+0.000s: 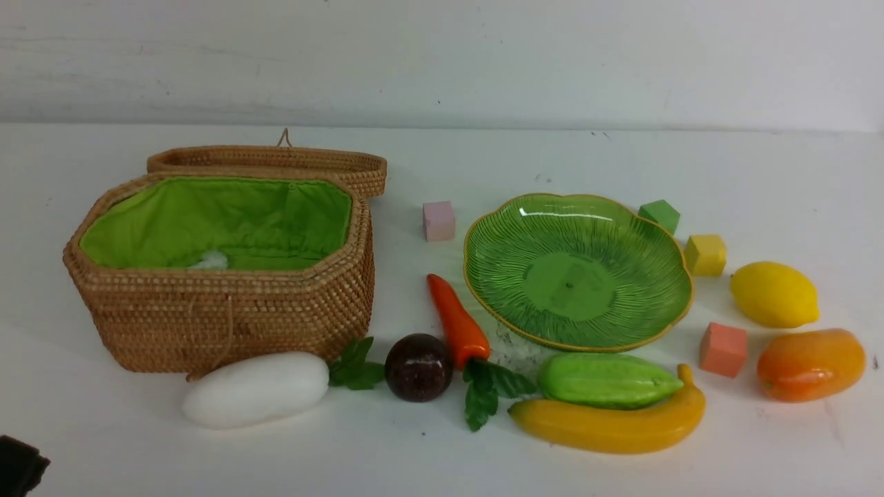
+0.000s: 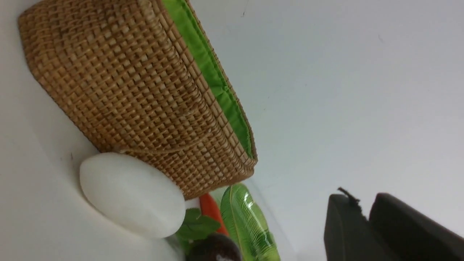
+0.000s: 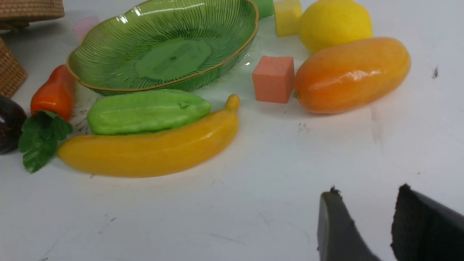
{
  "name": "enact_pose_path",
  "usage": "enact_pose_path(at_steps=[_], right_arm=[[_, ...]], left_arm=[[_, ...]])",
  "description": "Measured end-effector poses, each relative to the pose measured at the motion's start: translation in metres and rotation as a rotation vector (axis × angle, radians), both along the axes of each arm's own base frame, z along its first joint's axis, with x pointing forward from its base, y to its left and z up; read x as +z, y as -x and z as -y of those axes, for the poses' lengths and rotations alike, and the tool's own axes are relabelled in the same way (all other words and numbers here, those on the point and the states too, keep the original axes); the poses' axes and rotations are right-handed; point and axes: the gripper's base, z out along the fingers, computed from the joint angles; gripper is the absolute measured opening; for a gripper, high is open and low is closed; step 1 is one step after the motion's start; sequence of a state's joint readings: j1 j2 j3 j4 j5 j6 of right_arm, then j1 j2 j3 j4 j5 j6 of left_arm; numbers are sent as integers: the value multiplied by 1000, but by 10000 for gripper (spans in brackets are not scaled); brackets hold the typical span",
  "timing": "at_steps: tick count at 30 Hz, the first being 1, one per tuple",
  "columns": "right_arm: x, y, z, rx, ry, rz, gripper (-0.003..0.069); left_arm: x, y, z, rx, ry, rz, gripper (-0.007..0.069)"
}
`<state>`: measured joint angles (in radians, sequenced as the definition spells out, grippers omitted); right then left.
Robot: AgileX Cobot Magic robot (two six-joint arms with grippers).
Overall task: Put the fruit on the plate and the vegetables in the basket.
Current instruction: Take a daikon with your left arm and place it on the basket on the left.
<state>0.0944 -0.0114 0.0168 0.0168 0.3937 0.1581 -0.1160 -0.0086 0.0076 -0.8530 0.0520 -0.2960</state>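
Banana: lies on the table, ahead of my right pincer and well apart from it. Its inner curve touches the gourd.
Mango: the fruit nearest my right pincer. It lies ahead of it, untouched.
Lemon: beyond the mango from the right pincer, near it.
Ball: dark maroon, the fruit farthest from the right pincer. From my left pincer it sits past the radish.
Plate: past the banana and gourd from the right pincer. I see no fruit on it yet.
Gourd: between banana and plate.
Carrot: between ball and plate, with its leaves at the end nearer me.
Radish: the closest thing ahead of my left pincer, at the foot of the basket's wall. I cannot tell whether the two touch.
Basket: right behind the radish from the left pincer. Its green lining shows, and no vegetable is in it yet.
Lid: thrown back on the basket's far side.
Cubes: pink, green and yellow lie around the plate's far side. The coral one sits between plate and mango, ahead of the right pincer.
Left pincer: clenched, fingers drawn together with nothing between them.
Right pincer: released, fingers apart and empty, over bare table.
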Motion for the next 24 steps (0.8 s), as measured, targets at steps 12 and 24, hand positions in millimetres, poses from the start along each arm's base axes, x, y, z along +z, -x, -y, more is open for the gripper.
enact_pose_path(at_steps=[12, 24], right_arm=[[11, -4, -2, -29, -200, 130, 241], [48, 0, -4, -42, -610, 215, 195]], left_arm=[[109, 19, 27, -304, -514, 114, -13], [114, -45, 45, -578, -659, -228, -13]])
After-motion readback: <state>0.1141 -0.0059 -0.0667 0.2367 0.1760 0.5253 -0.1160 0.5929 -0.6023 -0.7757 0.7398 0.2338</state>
